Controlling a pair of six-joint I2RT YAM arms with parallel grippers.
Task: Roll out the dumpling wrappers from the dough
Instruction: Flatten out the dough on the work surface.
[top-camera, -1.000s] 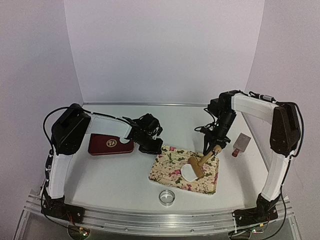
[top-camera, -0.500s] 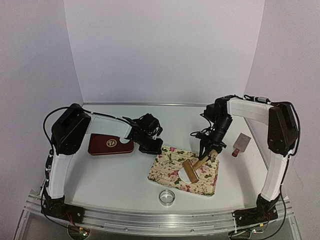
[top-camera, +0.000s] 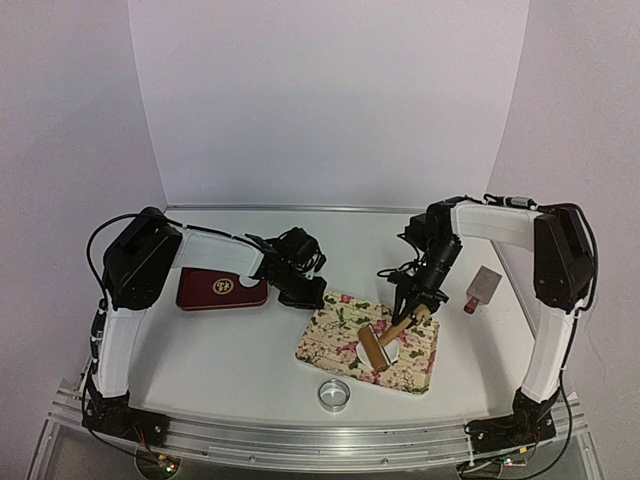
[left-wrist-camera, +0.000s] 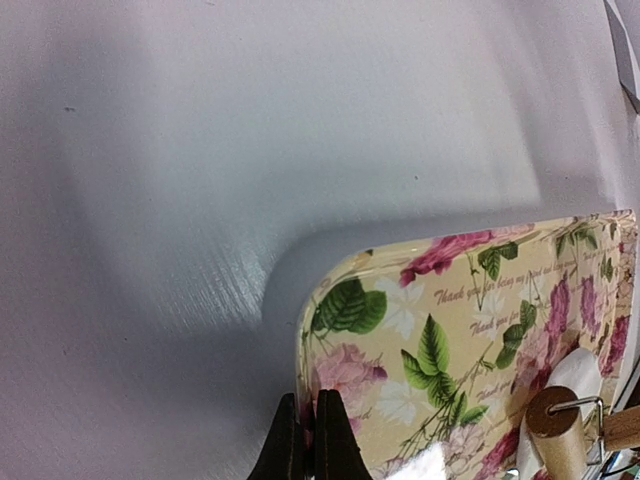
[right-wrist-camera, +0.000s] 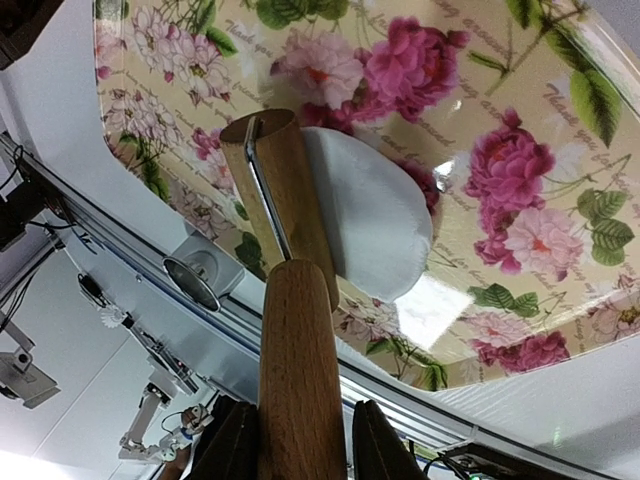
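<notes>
Where the dough lies: we find the dough (top-camera: 390, 354) on the floral tray (top-camera: 335, 335), toward its right half, a soft white patch flattened thin with a rounded outline.
Roller: we've got the wooden roller (right-wrist-camera: 285, 200) lying across the dough's left part, its barrel touching the white surface and its handle slanting up and away toward the right arm.
Right gripper: the right gripper (right-wrist-camera: 303, 445) has its fingers clamped on the roller's handle, one on each side of the wood.
Left gripper: we see the left gripper (left-wrist-camera: 308, 445) with fingers pressed together and nothing between them, tips down at the tray's far-left corner rim; we cannot tell how hard it bears on it.
Ring cutter: the shiny metal ring (top-camera: 334, 393) sits on the table just in front of the tray, apart from it.
Left side: a dark red case (top-camera: 222, 289) lies flat beside the left arm.
Right side: a small scraper (top-camera: 482, 287) with a red handle lies well apart from the tray.
</notes>
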